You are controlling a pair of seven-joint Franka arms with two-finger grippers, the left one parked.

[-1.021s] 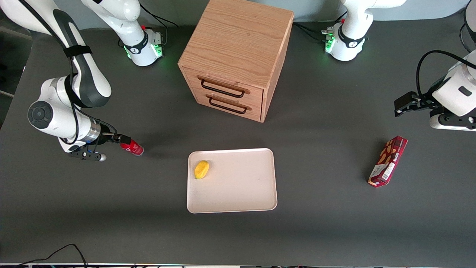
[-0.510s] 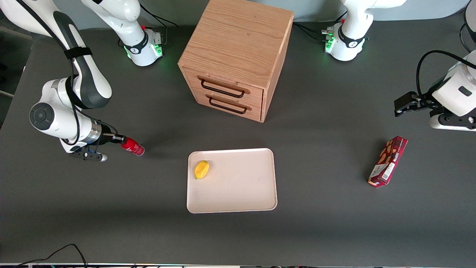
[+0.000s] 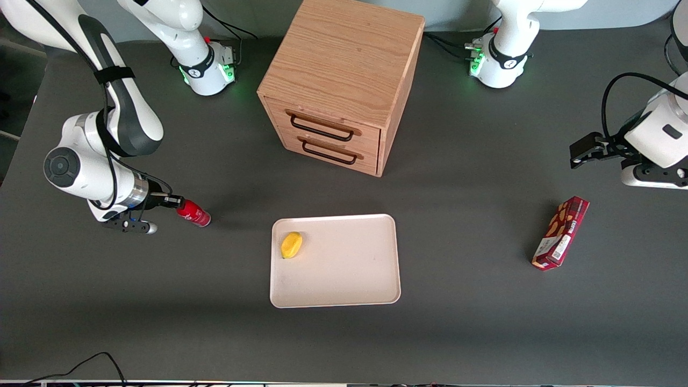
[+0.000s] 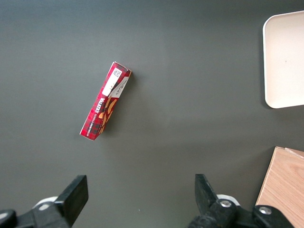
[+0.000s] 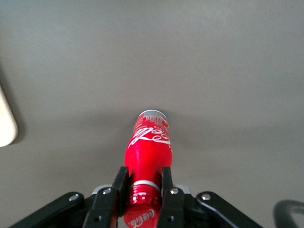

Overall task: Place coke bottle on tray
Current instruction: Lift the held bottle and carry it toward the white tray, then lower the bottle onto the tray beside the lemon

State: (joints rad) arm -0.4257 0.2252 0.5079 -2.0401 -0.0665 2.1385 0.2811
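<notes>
The coke bottle (image 3: 194, 214) is small, glossy red with white lettering, and lies tilted with its base pointing toward the tray. My right gripper (image 3: 173, 202) is shut on its neck, toward the working arm's end of the table. In the right wrist view the gripper (image 5: 142, 183) has both fingers pressed against the bottle (image 5: 148, 145) just below the red cap. The pale cream tray (image 3: 349, 269) lies flat near the table's middle, apart from the bottle; its corner shows in the right wrist view (image 5: 5, 124).
A yellow lemon-like fruit (image 3: 291, 244) lies in the tray's corner nearest the bottle. A wooden drawer cabinet (image 3: 338, 86) stands farther from the front camera than the tray. A red snack box (image 3: 560, 232) lies toward the parked arm's end.
My gripper and the bottle have shifted slightly toward the tray. Nothing else has moved.
</notes>
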